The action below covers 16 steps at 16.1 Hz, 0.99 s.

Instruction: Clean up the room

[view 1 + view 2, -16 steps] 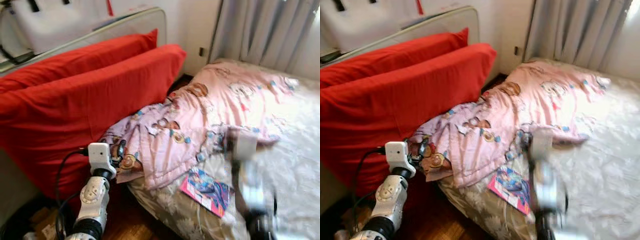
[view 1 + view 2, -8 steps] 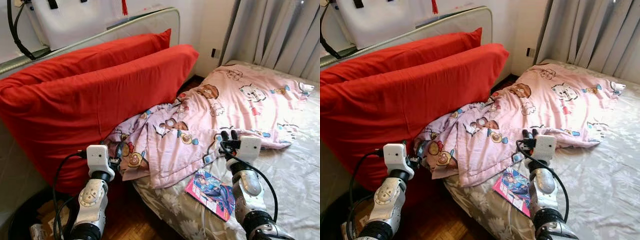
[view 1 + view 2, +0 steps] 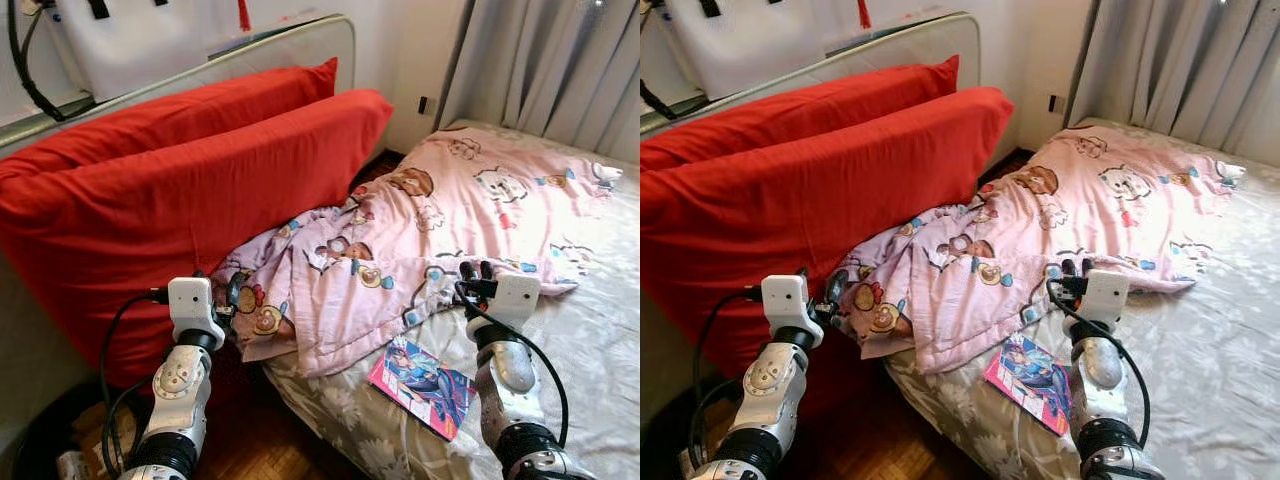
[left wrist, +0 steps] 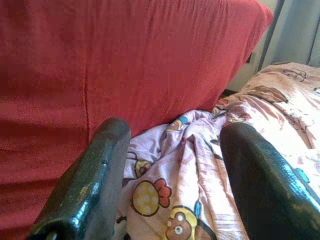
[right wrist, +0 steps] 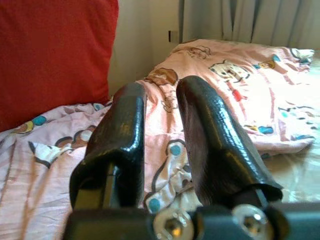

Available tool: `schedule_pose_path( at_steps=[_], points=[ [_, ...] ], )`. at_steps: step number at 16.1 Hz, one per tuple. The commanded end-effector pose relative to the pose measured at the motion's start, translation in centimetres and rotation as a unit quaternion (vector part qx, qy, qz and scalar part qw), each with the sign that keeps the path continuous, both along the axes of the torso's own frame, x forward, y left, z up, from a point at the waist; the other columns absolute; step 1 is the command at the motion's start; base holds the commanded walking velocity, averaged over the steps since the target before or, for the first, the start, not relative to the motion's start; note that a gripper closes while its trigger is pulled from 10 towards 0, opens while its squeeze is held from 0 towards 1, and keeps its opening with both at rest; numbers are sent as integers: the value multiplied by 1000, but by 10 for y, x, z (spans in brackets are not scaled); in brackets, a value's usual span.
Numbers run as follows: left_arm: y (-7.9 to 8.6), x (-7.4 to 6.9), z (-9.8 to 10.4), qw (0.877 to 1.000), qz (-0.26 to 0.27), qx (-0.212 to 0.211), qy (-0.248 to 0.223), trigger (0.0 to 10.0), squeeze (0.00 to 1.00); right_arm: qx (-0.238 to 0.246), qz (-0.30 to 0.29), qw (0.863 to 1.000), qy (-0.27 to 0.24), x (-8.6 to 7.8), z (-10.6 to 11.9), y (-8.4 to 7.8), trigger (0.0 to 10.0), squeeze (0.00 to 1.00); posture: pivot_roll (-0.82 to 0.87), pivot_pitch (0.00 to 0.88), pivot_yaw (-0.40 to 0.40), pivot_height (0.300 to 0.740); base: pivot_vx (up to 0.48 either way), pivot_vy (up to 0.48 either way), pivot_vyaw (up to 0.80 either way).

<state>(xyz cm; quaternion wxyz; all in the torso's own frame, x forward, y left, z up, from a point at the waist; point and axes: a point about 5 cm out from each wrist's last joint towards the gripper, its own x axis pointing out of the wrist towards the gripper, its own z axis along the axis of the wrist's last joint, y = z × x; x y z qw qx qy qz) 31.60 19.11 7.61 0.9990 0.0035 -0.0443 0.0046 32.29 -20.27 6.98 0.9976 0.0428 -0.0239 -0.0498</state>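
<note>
Pink blanket (image 3: 430, 240) sprawls mid-frame across the bed (image 3: 590, 350). Left gripper (image 3: 234, 293), fingers apart, hovers at its lower-left corner; right gripper (image 3: 476, 273), fingers nearly together, at its lower-right edge.

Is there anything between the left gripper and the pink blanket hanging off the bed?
Nothing visible does. The left gripper is open, right at the bunched corner of the pink blanket, beside the red cushion. The comic book lies nearer the right gripper, out of the way.
</note>
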Motion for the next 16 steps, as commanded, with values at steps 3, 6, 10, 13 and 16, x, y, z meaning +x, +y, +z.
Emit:
schedule_pose_path(
  at_steps=[3, 6, 10, 13, 16],
  points=[
    [2, 4, 2, 1000, 6, -12, 2, 10000, 0, 5, 4, 1000, 5, 8, 6, 4, 10000, 0, -19, 0, 22, 726, 0, 0, 0],
    [1, 4, -1, 1000, 2, -13, 8, 10000, 0, -8, 6, 1000, 21, 7, 2, 7, 10000, 0, -20, 0, 20, 706, 0, 0, 0],
    [1, 4, -3, 1000, -3, -17, 15, 10000, 0, -3, 0, 1000, 21, 7, 3, 6, 10000, 0, -22, 0, 18, 706, 0, 0, 0],
    [1, 4, -5, 1000, -7, -19, 20, 10000, 0, -5, 7, 999, 35, 7, -1, 9, 10000, 0, -22, 0, 18, 686, 0, 0, 0],
    [-1, 4, -6, 999, -10, -20, 23, 10000, 0, 2, 8, 1000, 27, 6, -1, 10, 10000, 0, -22, 0, 18, 686, 0, 0, 0]
  ],
)
